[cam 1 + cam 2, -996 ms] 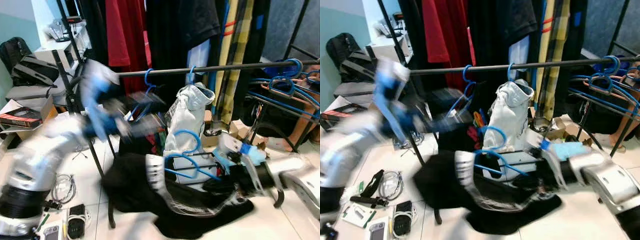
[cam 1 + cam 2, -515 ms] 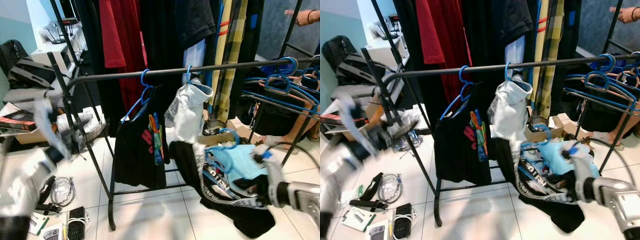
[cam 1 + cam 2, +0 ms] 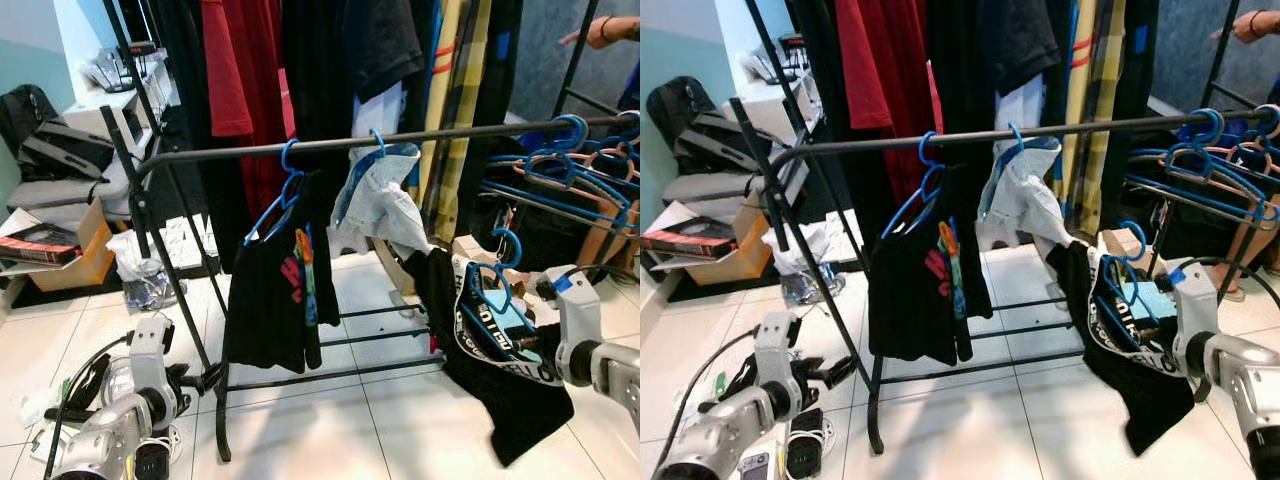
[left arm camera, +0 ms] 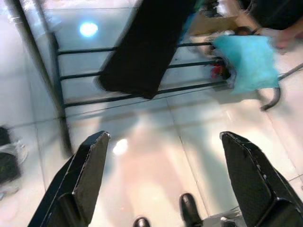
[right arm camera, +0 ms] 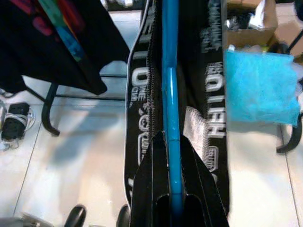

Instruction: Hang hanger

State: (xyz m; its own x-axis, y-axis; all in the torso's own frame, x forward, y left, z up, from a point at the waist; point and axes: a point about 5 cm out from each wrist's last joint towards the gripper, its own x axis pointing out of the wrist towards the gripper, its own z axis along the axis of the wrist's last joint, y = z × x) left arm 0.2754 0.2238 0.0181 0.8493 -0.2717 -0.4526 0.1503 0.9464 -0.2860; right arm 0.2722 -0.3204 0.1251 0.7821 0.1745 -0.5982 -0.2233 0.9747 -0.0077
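A blue hanger (image 3: pixel 493 290) carrying a black garment (image 3: pixel 500 380) with white lettering is held low at the right, below and in front of the black clothes rail (image 3: pixel 400 141). The right gripper (image 5: pixel 170 156) is clamped on the hanger's blue bar. The left gripper (image 4: pixel 165 175) is held low near the tiled floor (image 3: pixel 330 430), its fingers (image 4: pixel 90 165) spread wide and empty. On the rail, a black printed shirt (image 3: pixel 275 300) and a white garment (image 3: pixel 380 205) are hung on blue hangers. Spare blue hangers (image 3: pixel 560 170) are bunched at the right. Cables and gadgets (image 3: pixel 110 385) are scattered on the floor at the left.
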